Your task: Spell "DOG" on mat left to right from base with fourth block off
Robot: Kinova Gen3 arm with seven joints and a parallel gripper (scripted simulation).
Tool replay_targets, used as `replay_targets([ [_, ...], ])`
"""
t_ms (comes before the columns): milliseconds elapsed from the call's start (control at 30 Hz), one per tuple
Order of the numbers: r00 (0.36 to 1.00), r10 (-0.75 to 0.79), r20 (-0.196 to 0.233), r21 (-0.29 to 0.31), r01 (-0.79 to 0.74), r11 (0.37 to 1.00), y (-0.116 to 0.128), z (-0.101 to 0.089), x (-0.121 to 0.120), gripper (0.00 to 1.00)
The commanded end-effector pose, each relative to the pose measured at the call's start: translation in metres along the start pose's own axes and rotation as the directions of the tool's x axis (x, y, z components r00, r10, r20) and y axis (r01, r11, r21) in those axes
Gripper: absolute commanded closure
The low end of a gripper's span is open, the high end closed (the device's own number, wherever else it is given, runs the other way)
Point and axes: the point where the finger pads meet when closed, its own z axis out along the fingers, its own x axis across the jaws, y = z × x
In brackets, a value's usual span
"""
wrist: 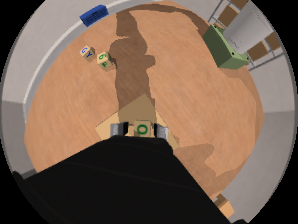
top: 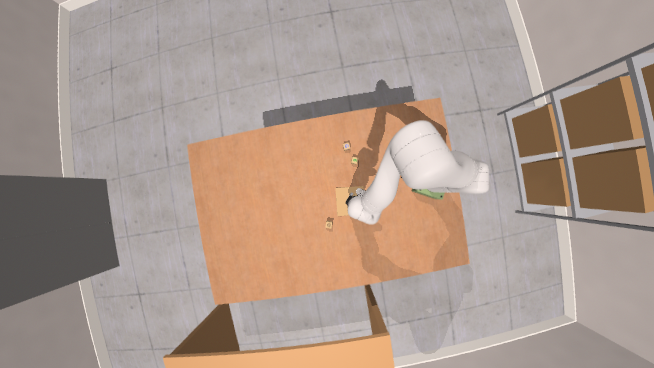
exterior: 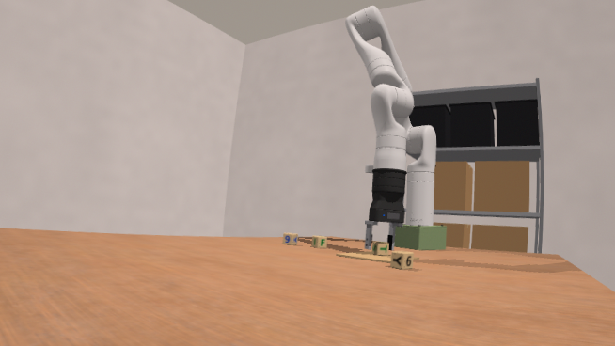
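Note:
A thin tan mat [top: 342, 201] lies near the table's middle; it also shows in the side view [exterior: 364, 256] and the wrist view [wrist: 136, 112]. One wooden block [exterior: 381, 248] [wrist: 141, 128] sits on the mat, and the wrist view shows a green ring-shaped letter on its top. My gripper [exterior: 379, 242] is open and points straight down, with one finger on each side of this block. A block with a blue 9 on its side [exterior: 290, 239] and a block with a green F on its side [exterior: 319, 242] lie off the mat, farther away. A block marked Y and 6 [exterior: 402, 259] lies just off the mat.
The arm stands on a green pedestal [exterior: 419, 236]. A metal shelf with cardboard boxes [exterior: 484, 188] stands behind the table. An open cardboard box [top: 280, 345] stands on the floor by one table edge. A dark cabinet [top: 50, 235] stands off to the side.

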Motion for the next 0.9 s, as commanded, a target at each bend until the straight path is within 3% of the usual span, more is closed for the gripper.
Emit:
replay_targets([
  [0,1.0,-0.005,-0.005,0.002,0.005,1.0,0.0005,0.0049,0.0028,0.0],
  [867,1.0,-0.005,-0.005,0.002,0.005,1.0,0.0005,0.0108,0.0029,0.0],
])
